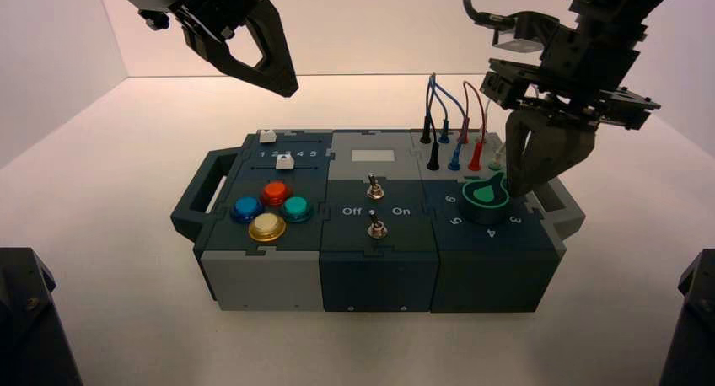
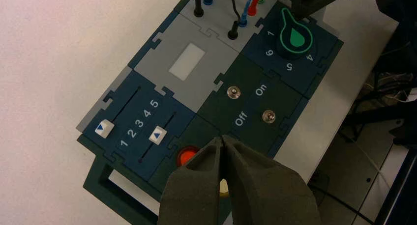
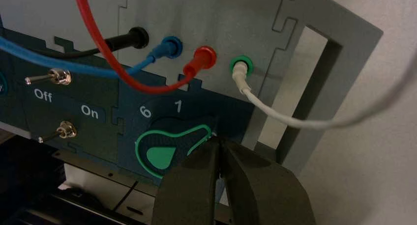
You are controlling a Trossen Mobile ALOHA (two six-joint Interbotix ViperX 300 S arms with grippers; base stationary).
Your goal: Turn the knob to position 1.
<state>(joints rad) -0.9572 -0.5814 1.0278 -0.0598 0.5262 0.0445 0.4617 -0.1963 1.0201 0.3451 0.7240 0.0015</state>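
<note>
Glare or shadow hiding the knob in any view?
High view: no glare on the knob, only highlights on the buttons. Left wrist view: knob evenly lit, the right gripper at its pointer tip. Right wrist view: that gripper covers part of it.

"Off"/"On" by toggle switches [image 2: 234,92]; knob [image 2: 296,38] numerals.

High view down over the whole box [image 1: 371,260]; both wrist views closer, sharing the knob [image 2: 295,38] corner.
</note>
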